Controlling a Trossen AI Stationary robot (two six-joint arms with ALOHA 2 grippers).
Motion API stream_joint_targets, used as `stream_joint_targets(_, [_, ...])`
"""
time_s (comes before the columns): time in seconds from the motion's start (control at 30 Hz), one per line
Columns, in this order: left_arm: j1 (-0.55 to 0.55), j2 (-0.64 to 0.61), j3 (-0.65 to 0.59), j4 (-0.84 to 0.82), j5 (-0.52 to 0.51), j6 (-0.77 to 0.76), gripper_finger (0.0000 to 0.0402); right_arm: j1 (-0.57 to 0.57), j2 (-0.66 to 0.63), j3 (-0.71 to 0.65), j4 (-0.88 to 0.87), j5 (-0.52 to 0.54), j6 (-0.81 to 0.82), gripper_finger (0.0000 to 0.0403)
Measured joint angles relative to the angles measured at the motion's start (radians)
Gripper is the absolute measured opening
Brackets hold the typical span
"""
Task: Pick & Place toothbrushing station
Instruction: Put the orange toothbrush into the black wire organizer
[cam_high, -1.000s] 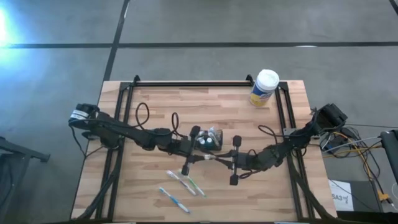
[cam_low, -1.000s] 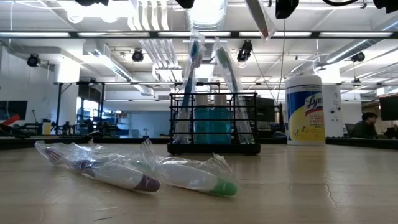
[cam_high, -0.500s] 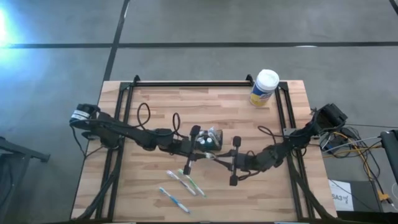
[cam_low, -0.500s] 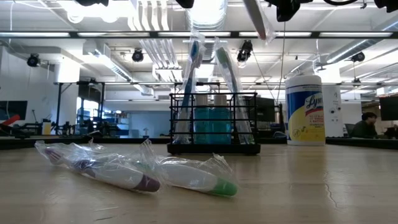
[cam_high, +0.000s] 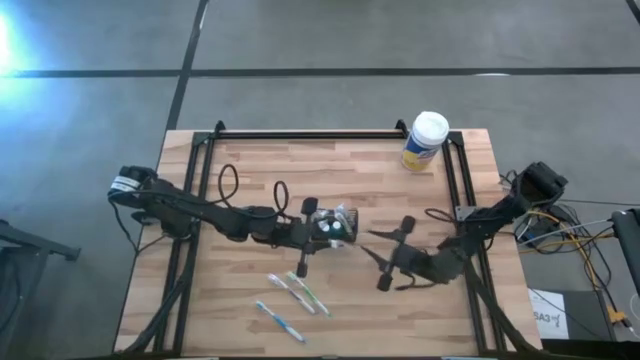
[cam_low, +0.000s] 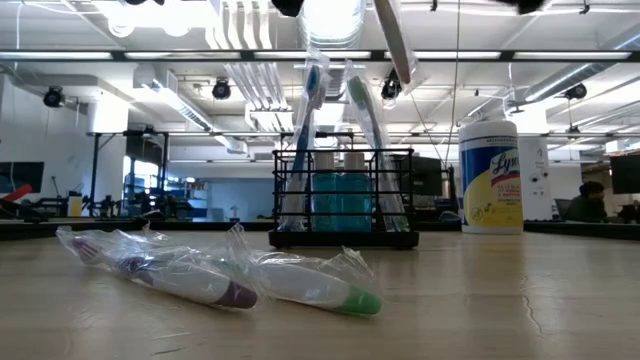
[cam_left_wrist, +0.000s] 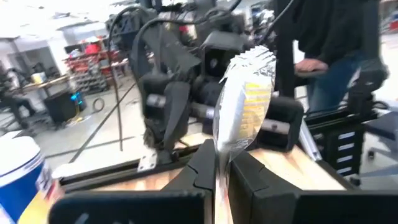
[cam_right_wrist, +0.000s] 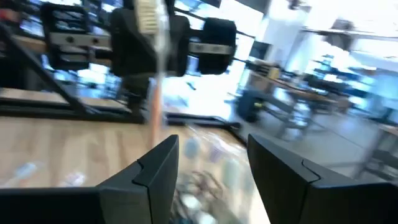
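Note:
The toothbrushing station (cam_high: 336, 226) (cam_low: 345, 200) is a black slotted holder standing on its base mid-table, with two toothbrushes upright in it. My left gripper (cam_high: 324, 240) (cam_left_wrist: 222, 175) reaches level from the table's left, beside the station. It is shut on a toothbrush in a clear wrapper (cam_left_wrist: 244, 106) (cam_low: 394, 42), which hangs slanting above the station. My right gripper (cam_high: 368, 244) (cam_right_wrist: 211, 162) stands open, right of the station, and holds nothing. In the right wrist view the wrapped toothbrush (cam_right_wrist: 153, 56) shows farther off. My left gripper pinches the wrapped toothbrush between its two fingers, on the wrapper below the bristle head (cam_left_wrist: 219, 160). The fingers come level from the table's left. The bristle end sticks out past the fingertips; the fingers hide the rest. The toothbrush is lifted clear of table and station.
Two wrapped toothbrushes (cam_high: 300, 291) (cam_low: 200, 282) lie in front of the station, and a third (cam_high: 279, 320) lies nearer the front edge. A yellow canister with a white cap (cam_high: 425, 140) (cam_low: 490, 175) stands at the far right. A person (cam_left_wrist: 336, 50) stands beyond the table.
My right gripper has opened, let go of the wrapped toothbrush and drawn back toward the table's right edge. The toothbrush stays in my left gripper above the station, and its slant has shifted a little.

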Motion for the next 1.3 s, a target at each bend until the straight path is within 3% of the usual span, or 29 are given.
stream_joint_targets(0.07, [0.0,0.0,0.0,-0.005,-0.025,-0.001,0.0016,0.037,-0.029,-0.016,0.0,0.063,-0.014,0.0185])
stream_joint_targets(0.2, [0.007,0.0,0.0,-0.019,-0.071,-0.005,0.0016,0.098,-0.1,-0.054,0.002,0.085,-0.009,0.0167])
stream_joint_targets(0.4, [0.041,0.011,0.062,-0.126,-0.094,0.001,0.0016,0.181,-0.199,-0.141,-0.001,0.066,-0.025,0.0077])
stream_joint_targets(0.53, [0.055,0.033,0.101,-0.179,-0.094,0.03,0.0016,0.171,-0.341,-0.211,-0.009,-0.15,-0.031,0.0017])
stream_joint_targets(0.6, [0.061,0.04,0.11,-0.203,-0.09,0.033,0.0016,0.141,-0.456,-0.221,-0.112,-0.263,0.037,0.0012])
stream_joint_targets(0.73, [0.078,0.072,0.128,-0.215,-0.083,0.037,0.0016,0.038,-0.664,-0.222,-0.498,-0.604,0.236,0.0008])
stream_joint_targets(0.9, [0.103,0.122,0.15,-0.212,-0.083,0.037,0.0016,-0.094,-0.803,-0.295,-0.475,-0.887,0.302,0.0008])
stream_joint_targets(1.3, [0.124,0.166,0.208,-0.3,-0.08,0.054,0.0016,-0.132,-0.916,-0.454,-0.352,-0.888,0.319,0.0008])
